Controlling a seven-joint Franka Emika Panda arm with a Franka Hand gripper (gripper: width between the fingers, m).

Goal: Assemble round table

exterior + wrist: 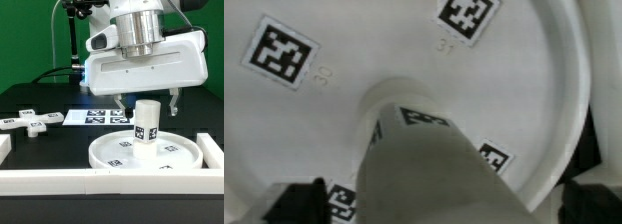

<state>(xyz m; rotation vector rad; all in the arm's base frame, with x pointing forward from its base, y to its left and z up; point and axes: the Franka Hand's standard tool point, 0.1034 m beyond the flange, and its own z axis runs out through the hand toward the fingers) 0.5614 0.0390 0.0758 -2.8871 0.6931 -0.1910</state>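
Observation:
The large white disc [115, 152] lies flat on the black table, tags on its face. The short cylinder leg [148, 124] stands upright on its middle. My gripper [150, 106] hangs over the leg, open, one finger on each side of the leg's top, both apart from it. In the wrist view the leg [423, 150] rises from the disc [384, 50] between the dark fingertips [295, 203]; the gripper [441, 208] holds nothing. The cross-shaped piece [30, 121] lies at the exterior view's left.
The marker board [100, 117] lies flat behind the disc. Long white border bars run along the front [100, 180] and at the exterior view's right [212, 150]. A green wall stands behind.

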